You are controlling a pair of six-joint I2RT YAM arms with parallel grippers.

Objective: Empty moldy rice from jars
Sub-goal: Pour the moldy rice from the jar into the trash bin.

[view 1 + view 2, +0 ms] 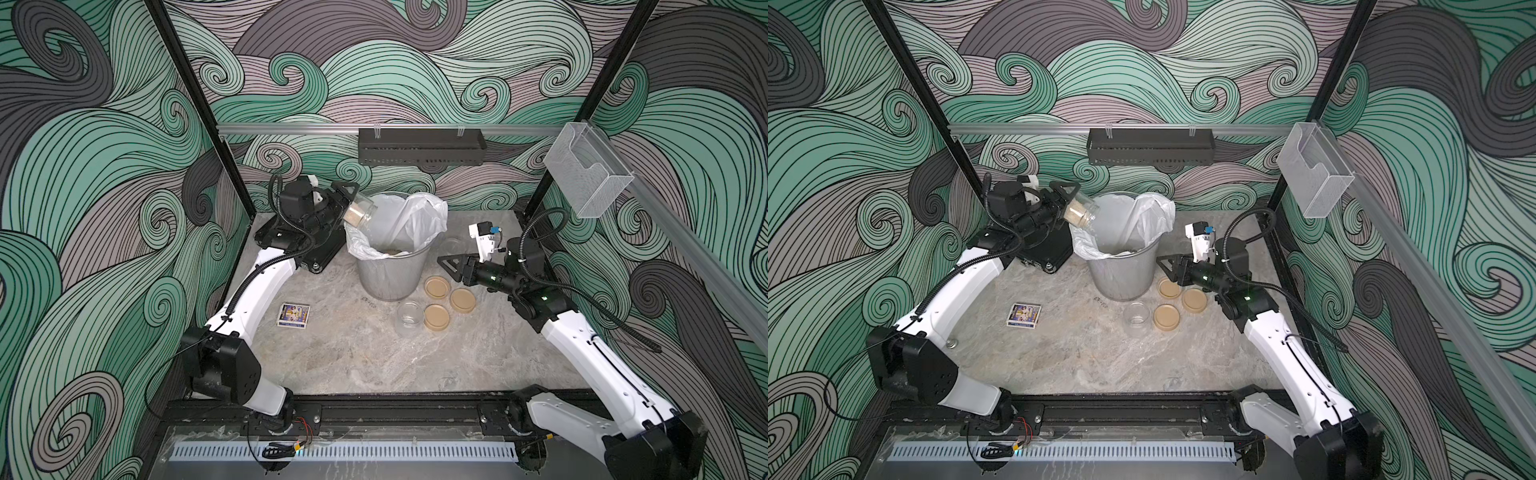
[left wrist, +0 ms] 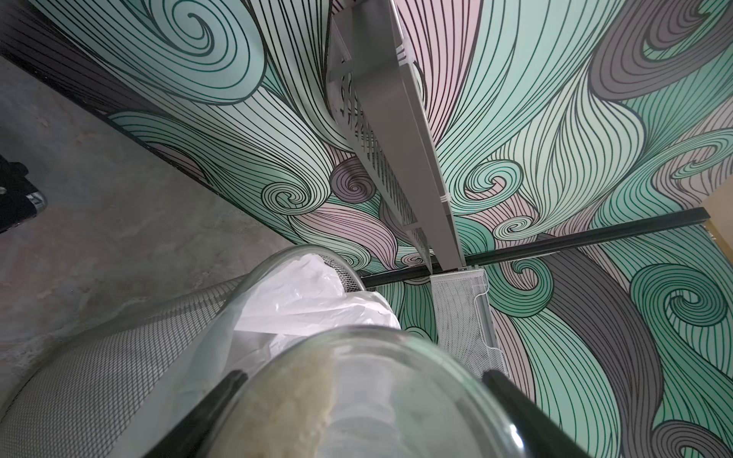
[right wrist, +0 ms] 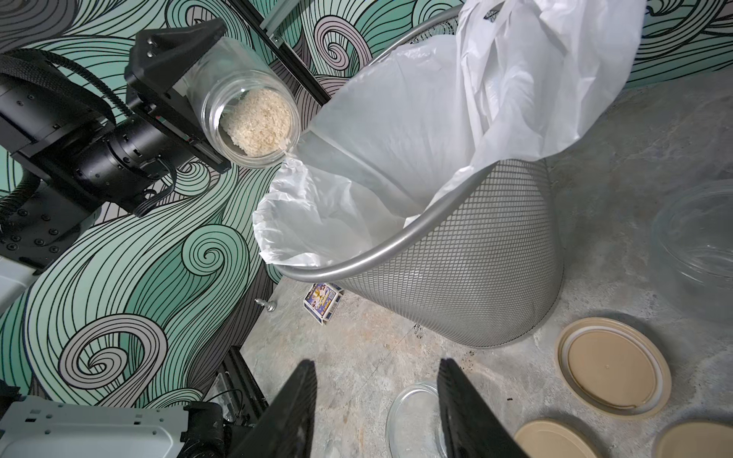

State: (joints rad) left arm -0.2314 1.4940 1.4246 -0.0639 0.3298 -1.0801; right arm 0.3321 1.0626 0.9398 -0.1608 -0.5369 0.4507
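The left gripper (image 1: 352,204) is clamped on a small clear squat jar (image 1: 360,212), with a black finger pressed against its wall on each side near the base. The jar is tipped mouth-down over the far-left rim of the tall silver mesh wastebasket (image 1: 390,274), just above the crumpled white plastic liner (image 1: 415,220). Pale beige moldy rice (image 3: 258,121) is banked along the jar's lower wall. In the right wrist view a few grains sit at the lip of the mouth.

The right gripper (image 3: 377,372) hangs to the right of the wastebasket, well apart from the tipped jar. Its jaws stand apart with nothing between them. Below it, three round flat tan lids (image 1: 437,286) lie close together on the grey marbled worktop (image 1: 353,357). An empty clear jar (image 1: 409,318) stands upright just left of the nearest lid. A second empty clear jar (image 1: 453,245) stands farther back, right of the wastebasket. A small printed cardboard box (image 1: 294,316) lies alone on the near-left part of the worktop.
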